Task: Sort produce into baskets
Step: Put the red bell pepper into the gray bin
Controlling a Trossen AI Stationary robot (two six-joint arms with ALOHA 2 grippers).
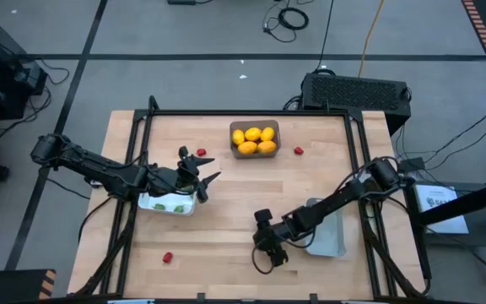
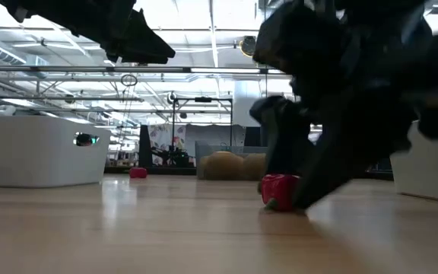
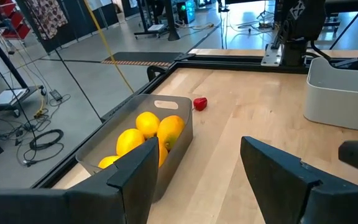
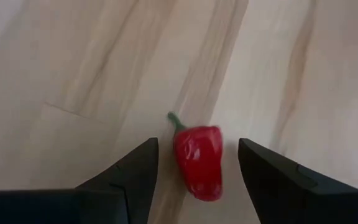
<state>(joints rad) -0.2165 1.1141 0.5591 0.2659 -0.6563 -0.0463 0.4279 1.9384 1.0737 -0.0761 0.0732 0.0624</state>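
Low in the frame, near the table's front edge: right gripper, fingers apart, a red pepper with a green stem lying on the wood between them, not yet squeezed. Plenty of bare wood around it. To the lower left, another red piece alone. Mid left: left gripper, open, holding nothing, over a pale basket with tiny green bits inside. Mid right: second pale basket, under the right arm. Farthest back, top centre: grey basket full of yellow fruits, one red piece on each side of it. No readable writing anywhere.
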